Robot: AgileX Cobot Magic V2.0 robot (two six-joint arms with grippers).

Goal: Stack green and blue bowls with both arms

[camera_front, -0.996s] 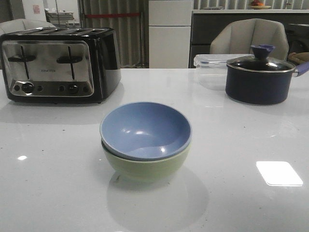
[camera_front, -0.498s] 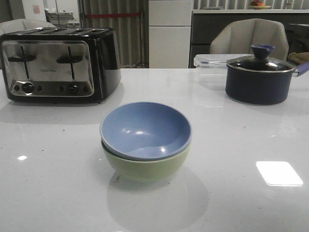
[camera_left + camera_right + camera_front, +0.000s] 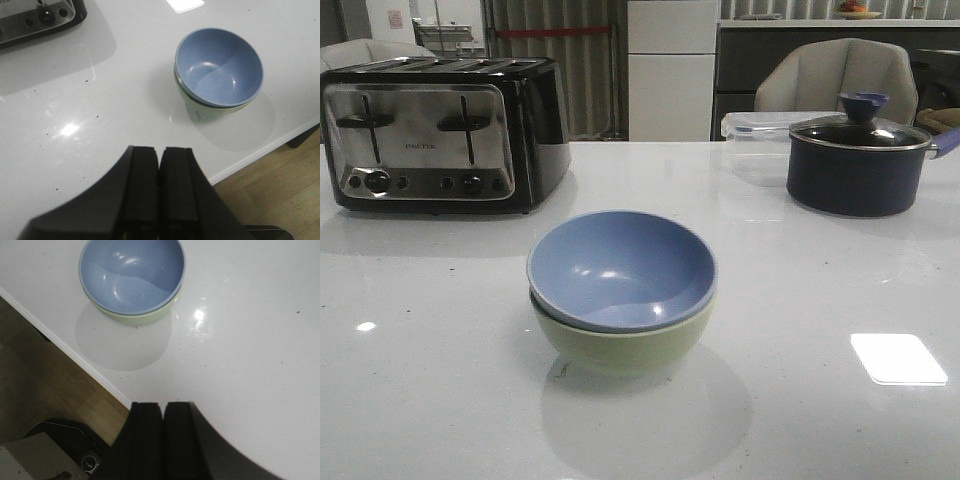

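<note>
White table (image 3: 820, 300) is carrying blue bowl (image 3: 620, 268) nested in green bowl (image 3: 620, 345); stacking is looking complete. Left gripper (image 3: 159, 165) and right gripper (image 3: 163, 415) are hanging clear, fingers pressed together, empty; nothing further is seeming needed.

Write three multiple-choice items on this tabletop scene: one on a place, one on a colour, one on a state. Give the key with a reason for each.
1. Where does the blue bowl sit?
A. Inside the green bowl
B. On top of the toaster
C. Beside the pot

2. What colour is the knob on the lid of the pot?
A. Red
B. Blue
C. White

3. How do the fingers of the left tool and the right tool stand?
A. Both wide open
B. Both closed and empty
C. Each clamped on a bowl rim

Key: 1 A, the green rim shows just under the blue one in every view. 2 B, the front view shows a blue knob on the glass lid. 3 B, each wrist view shows the fingers pressed together, clear of the bowls.
</note>
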